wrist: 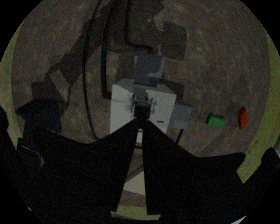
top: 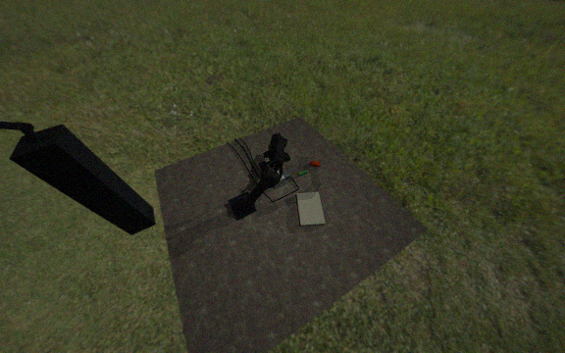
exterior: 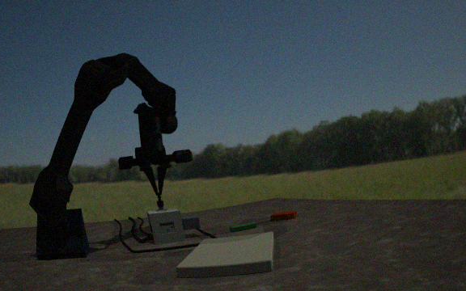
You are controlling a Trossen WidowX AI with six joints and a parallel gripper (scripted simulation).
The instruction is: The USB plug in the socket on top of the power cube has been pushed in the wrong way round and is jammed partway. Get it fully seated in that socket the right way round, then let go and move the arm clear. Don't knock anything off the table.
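Jaws of the black gripper (exterior: 159,200) were clenched on the small dark USB plug (exterior: 160,205) directly above the pale grey power cube (exterior: 166,225), lower left of centre; best lowered vertically, orientation checked first.

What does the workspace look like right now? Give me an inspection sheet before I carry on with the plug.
Surface: dark table top, dimly lit.
Job's things: power cube sits upright near the arm's base; the USB plug stands over its top socket, depth of seating too dark to judge.
Clutter: flat pale pad in front of the cube; a green piece and an orange piece beyond it.
Grippers: gripper points straight down, shut on the USB plug.
Cables: dark cable loops lie beside the cube.
Surroundings: grass field, a dark box off the table.
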